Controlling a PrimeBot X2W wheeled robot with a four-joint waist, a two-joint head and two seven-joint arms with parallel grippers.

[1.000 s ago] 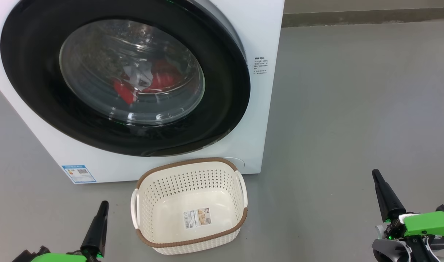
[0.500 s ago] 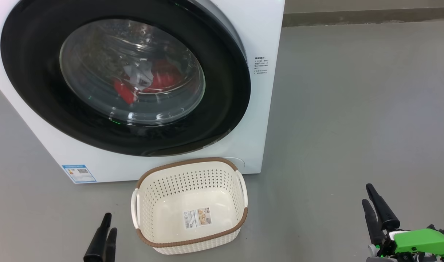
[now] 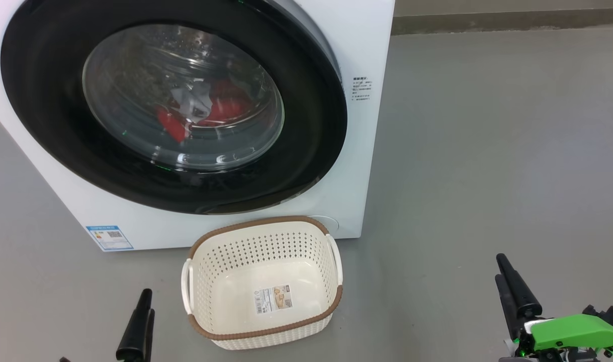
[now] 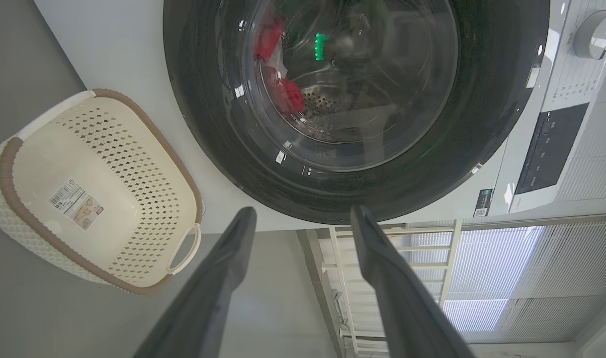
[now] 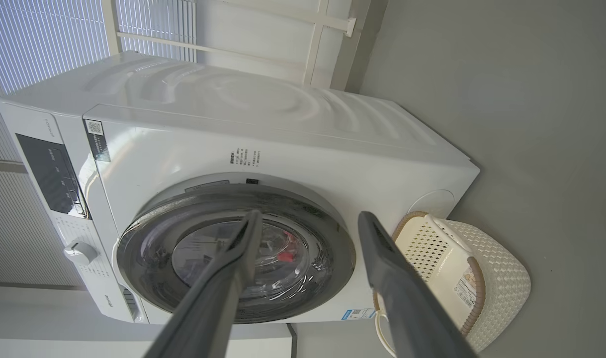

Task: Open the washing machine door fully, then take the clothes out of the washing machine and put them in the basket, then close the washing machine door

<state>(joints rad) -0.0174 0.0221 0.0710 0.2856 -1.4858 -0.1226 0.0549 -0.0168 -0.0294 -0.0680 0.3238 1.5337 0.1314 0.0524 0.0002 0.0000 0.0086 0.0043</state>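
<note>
At 11 o'clock in the head view, the washing machine door [image 3: 175,108] sits shut on the washing machine [image 3: 359,35], with the clothes [image 3: 226,106] red behind its glass. At 6 o'clock the basket [image 3: 260,224] stands on the floor [image 3: 487,151]. The left end effector [image 3: 148,301] at 7 and the right end effector [image 3: 500,266] at 4 are both spread wide, holding nothing.
</note>
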